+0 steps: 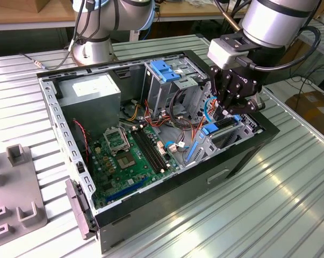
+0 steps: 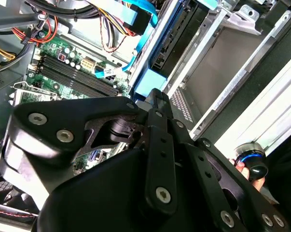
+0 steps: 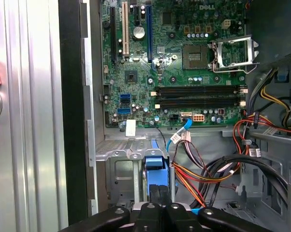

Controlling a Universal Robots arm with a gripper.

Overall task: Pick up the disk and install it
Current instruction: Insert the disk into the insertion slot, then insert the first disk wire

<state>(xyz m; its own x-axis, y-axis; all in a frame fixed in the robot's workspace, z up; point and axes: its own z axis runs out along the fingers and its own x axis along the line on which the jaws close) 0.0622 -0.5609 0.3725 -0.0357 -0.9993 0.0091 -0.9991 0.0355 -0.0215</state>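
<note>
Disk (image 1: pixel 223 128) sits tilted in the front drive bay of the open computer case (image 1: pixel 242 156), at roughly 3 o'clock of the case in the exterior view. Blue rails show at its ends. Gripper (image 1: pixel 226 114) is right on top of it, fingers drawn close together and shut on nothing, just above the disk's upper blue end. First wrist view shows the fingertips (image 3: pixel 153 191) closed above that blue end. Disk is at 6 o'clock from the gripper, close to it, lower part between the bay's metal walls.

Outward, exterior view, clock from the gripper:
- Cable bundle (image 1: pixel 172 115), red, orange and black, at 9 o'clock, crowding the bay's inner side.
- Thin blue data cable (image 3: pixel 176 137) loops just beside the bay.
- Blue-topped drive cage (image 1: pixel 164 72) at 10 o'clock, near.
- Motherboard (image 1: pixel 129 156) at 8 o'clock on the case floor.
- Grey power supply box (image 1: pixel 92 91) at 9 o'clock, far corner.
- Robot arm base (image 1: pixel 94 32) at 10 o'clock, behind the case.
- Ribbed metal table (image 1: pixel 290 204) under everything.
- Grey fixture (image 1: pixel 14 188) at 8 o'clock, well apart from the case.
- Person's fingers (image 2: pixel 239 166) touching a round black-and-blue knob (image 2: pixel 251 162) outside the case wall.
</note>
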